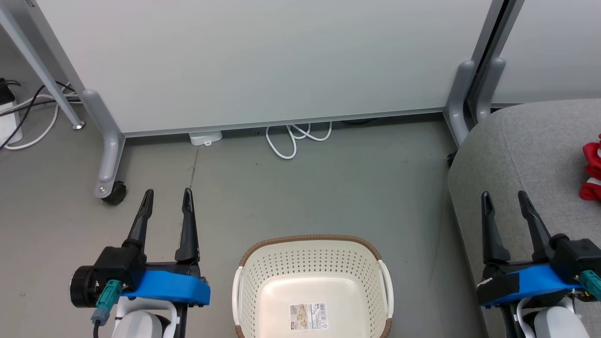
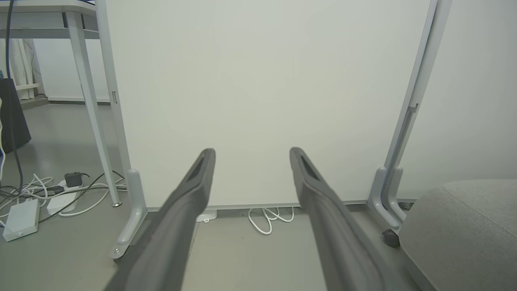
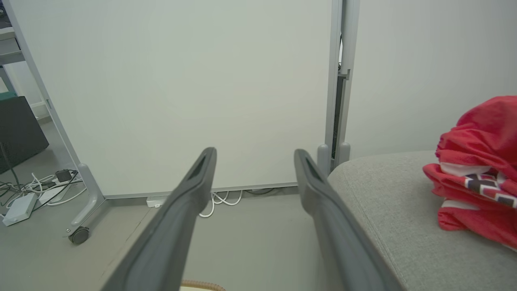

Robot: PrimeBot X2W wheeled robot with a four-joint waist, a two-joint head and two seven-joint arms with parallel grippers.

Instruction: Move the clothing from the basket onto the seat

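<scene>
The cream basket (image 1: pixel 253 277) with its brown rim stands on the floor at the bottom middle of the head view, with only a label on its bottom inside. Red clothing (image 1: pixel 592 172) lies bunched on the grey seat (image 1: pixel 516 155) at the right edge. In the right wrist view the clothing (image 3: pixel 480 169) shows white trim and dark lettering atop the seat (image 3: pixel 387 210). My left gripper (image 1: pixel 168 198) hovers open left of the basket, empty. My right gripper (image 1: pixel 505 200) is open over the seat's near edge, left of the clothing. Both wrist views show spread fingers, left gripper (image 2: pixel 251 155), right gripper (image 3: pixel 254 155).
A white partition panel (image 1: pixel 263 61) on grey wheeled feet (image 1: pixel 109 188) stands across the back. White cables (image 1: pixel 296 136) lie on the floor under it, and more cables and power bricks (image 2: pixel 28 210) sit at the far left. Grey floor stretches between basket and panel.
</scene>
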